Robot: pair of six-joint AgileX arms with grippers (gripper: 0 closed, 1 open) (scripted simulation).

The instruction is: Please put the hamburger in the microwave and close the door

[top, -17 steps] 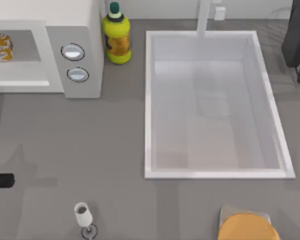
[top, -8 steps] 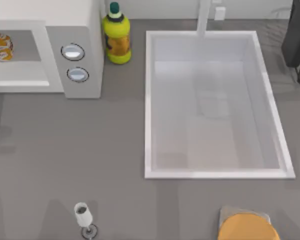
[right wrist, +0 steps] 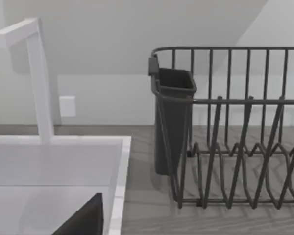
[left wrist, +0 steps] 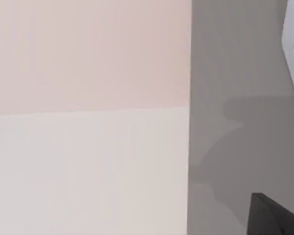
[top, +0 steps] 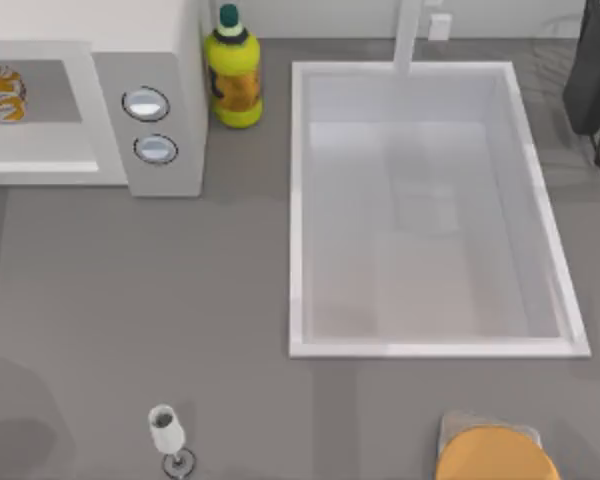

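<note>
One large item first: the microwave [top: 90, 110] stands left of the sink [top: 300, 210], door not discernible. Hamburger [top: 0, 92] sits inside its cavity, well left of the knobs [top: 146, 104]. Whether either hand is open or closed: cannot tell.

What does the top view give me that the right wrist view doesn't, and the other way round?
Top view alone: the microwave at the table's left with the hamburger in its cavity, a yellow bottle beside it, a small glass and an orange disc near the front edge. Right wrist view alone: the dish rack's bars and its dark cup holder close up. Both share the sink, the faucet and the dish rack.
</note>
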